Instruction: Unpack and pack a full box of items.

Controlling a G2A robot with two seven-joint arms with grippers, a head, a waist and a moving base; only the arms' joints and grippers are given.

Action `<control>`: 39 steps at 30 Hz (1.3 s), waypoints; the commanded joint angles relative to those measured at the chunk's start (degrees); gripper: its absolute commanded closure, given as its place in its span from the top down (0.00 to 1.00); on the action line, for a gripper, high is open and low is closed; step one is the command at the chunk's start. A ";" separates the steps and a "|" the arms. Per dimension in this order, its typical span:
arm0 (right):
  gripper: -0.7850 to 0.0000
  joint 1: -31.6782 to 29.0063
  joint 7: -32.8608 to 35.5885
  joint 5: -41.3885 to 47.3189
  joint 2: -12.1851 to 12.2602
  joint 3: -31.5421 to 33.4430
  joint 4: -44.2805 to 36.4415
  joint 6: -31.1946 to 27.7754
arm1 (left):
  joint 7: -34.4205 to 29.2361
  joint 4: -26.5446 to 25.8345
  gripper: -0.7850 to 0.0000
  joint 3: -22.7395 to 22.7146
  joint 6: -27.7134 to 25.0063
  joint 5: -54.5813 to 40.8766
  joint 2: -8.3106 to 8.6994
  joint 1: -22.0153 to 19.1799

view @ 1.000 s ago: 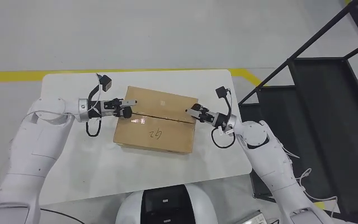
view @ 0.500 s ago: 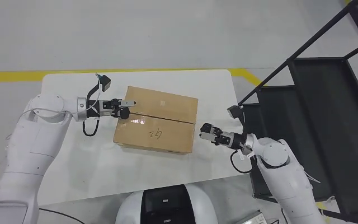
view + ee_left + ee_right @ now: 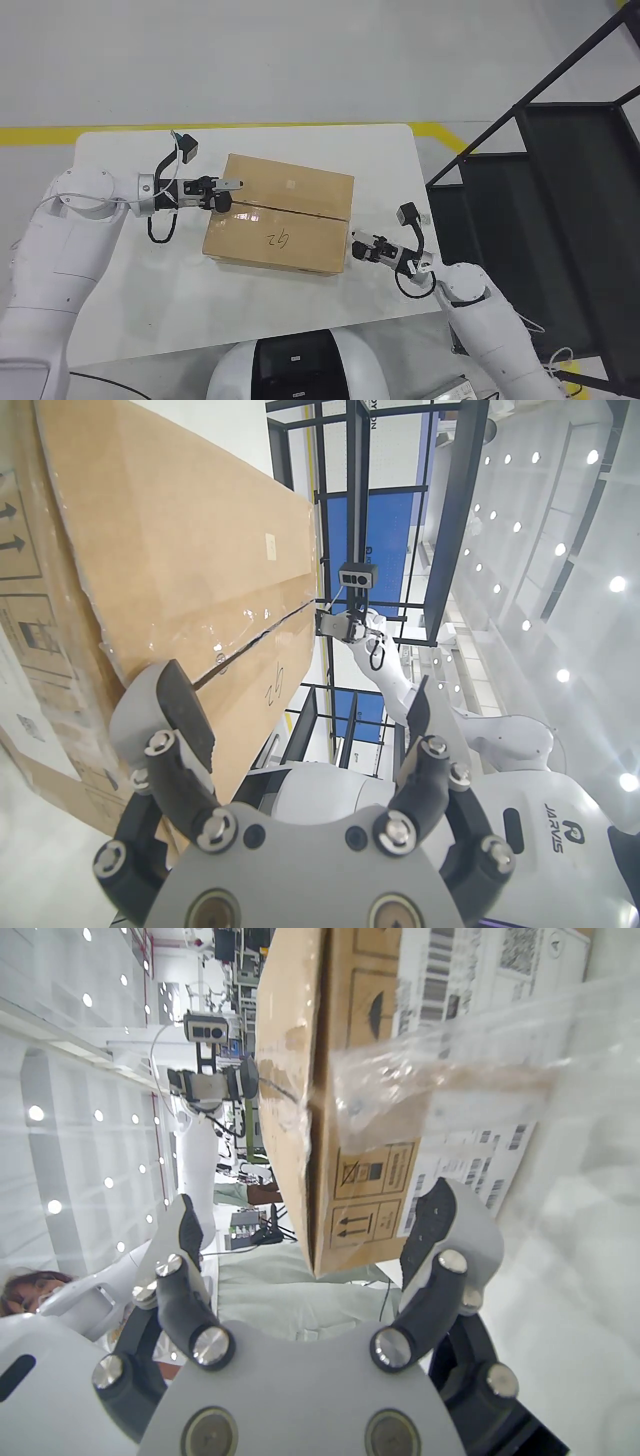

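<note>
The left arm [image 3: 100,190] is stretched out toward the robot's middle with the wrist level, and the left gripper [image 3: 229,191] at its end has the jaws standing apart. The right arm [image 3: 470,295] is bent at the elbow, the forearm pointing toward the other arm, and the right gripper [image 3: 358,247] sits low with its jaws apart too.

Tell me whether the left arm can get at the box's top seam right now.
Probably yes. The left tool is open at the box's edge, one finger right by the seam's end, with nothing between them.
</note>
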 commanded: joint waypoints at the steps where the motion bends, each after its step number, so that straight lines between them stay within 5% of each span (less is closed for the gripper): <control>1: 1.00 1.62 -0.82 2.54 -0.46 -1.41 2.49 -0.51 | 0.00 0.00 1.00 0.00 0.00 0.00 0.00 0.00; 11: 1.00 6.43 -2.72 8.13 -1.46 -2.57 8.08 -6.33 | 0.00 0.00 1.00 0.00 0.00 0.00 0.00 0.00; 28: 1.00 -0.38 -1.54 8.07 -0.15 2.66 -4.09 -9.95 | 0.00 0.00 1.00 0.00 0.00 0.00 0.00 0.00; 39: 1.00 1.22 -1.33 3.49 -0.32 -0.33 -7.00 -7.13 | 0.00 0.00 1.00 0.00 0.00 0.00 0.00 0.00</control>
